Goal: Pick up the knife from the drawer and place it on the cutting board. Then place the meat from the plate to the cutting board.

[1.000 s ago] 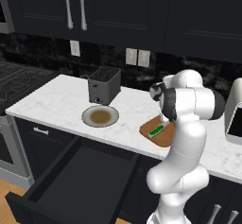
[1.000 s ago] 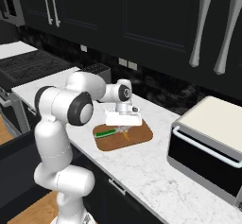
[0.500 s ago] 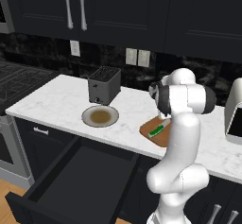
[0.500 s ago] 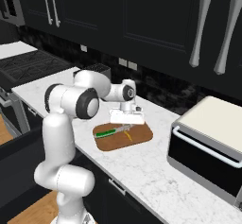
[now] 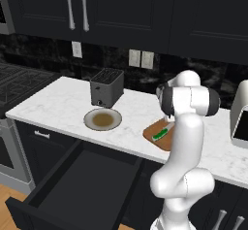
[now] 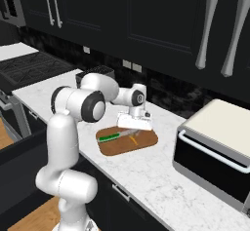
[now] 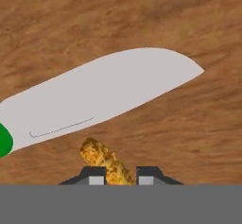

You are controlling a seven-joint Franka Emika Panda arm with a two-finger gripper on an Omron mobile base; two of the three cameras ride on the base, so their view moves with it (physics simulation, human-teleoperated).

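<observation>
In the hand view, the knife (image 7: 101,93) is lying flat on the cutting board (image 7: 118,20), just ahead of the fingertips (image 7: 96,176). Its green handle is poking in at the left edge, and its pale blade is running up and to the right, with the tip ending right of the fingers. The meat (image 7: 105,160), a small orange-brown strip, is sitting between the two dark tips of the gripper (image 7: 120,176), one end reaching toward the blade without touching it. The tips are standing close on either side of the strip; whether they are pressing on it I cannot tell.

In the left base view, the drawer (image 5: 72,188) is hanging open well left of and below the fingers. Above it, the plate (image 5: 102,119) is resting on the counter (image 5: 53,103), left of the fingers and in front of the toaster (image 5: 106,87). The board is lying to the right of the plate with the knife on it, partly behind the arm.

In the right base view, the gripper (image 6: 135,123) is pointing down over the board, the green handle is lying left of the fingers, and a toaster oven (image 6: 217,152) is standing well to their right.
</observation>
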